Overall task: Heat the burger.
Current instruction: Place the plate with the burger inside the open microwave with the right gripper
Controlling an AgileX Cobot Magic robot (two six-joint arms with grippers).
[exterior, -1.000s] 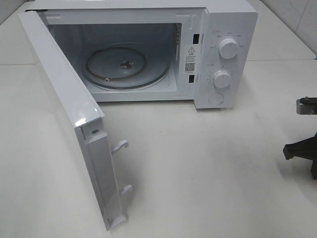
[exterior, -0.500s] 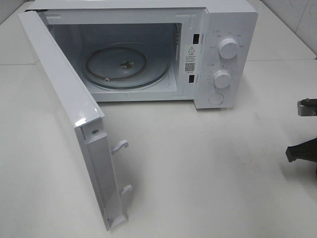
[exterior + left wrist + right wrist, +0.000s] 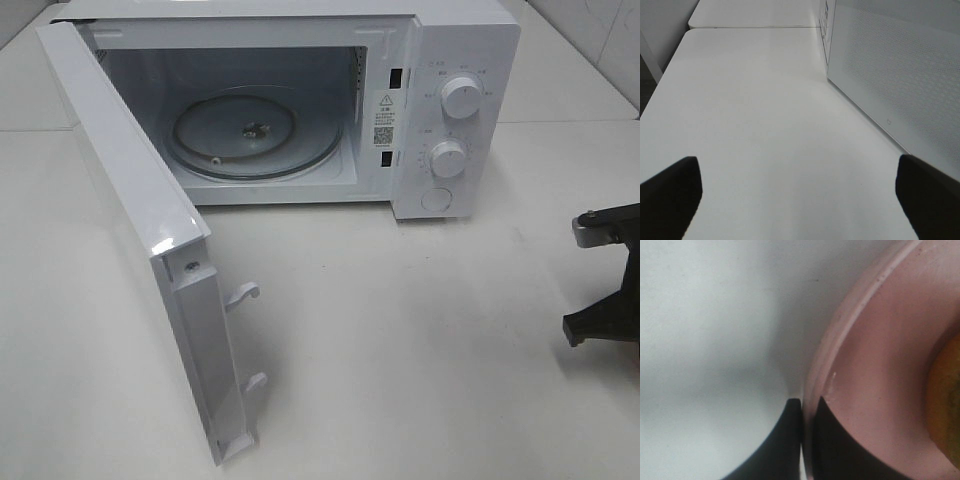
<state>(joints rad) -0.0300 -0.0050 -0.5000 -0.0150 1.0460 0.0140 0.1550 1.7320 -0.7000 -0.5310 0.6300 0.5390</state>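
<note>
One microwave with one open door, one glass turntable, two dials, the upper dial and the lower dial, and one round button. Also one pink plate, one burger and two grippers: left gripper, right gripper.

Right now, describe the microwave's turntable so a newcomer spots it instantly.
Find the boxy white microwave oven with its door swung open. On the cavity floor lies the round clear glass turntable. It alone is a flat transparent disc; the white knobs sit outside on the panel.
</note>
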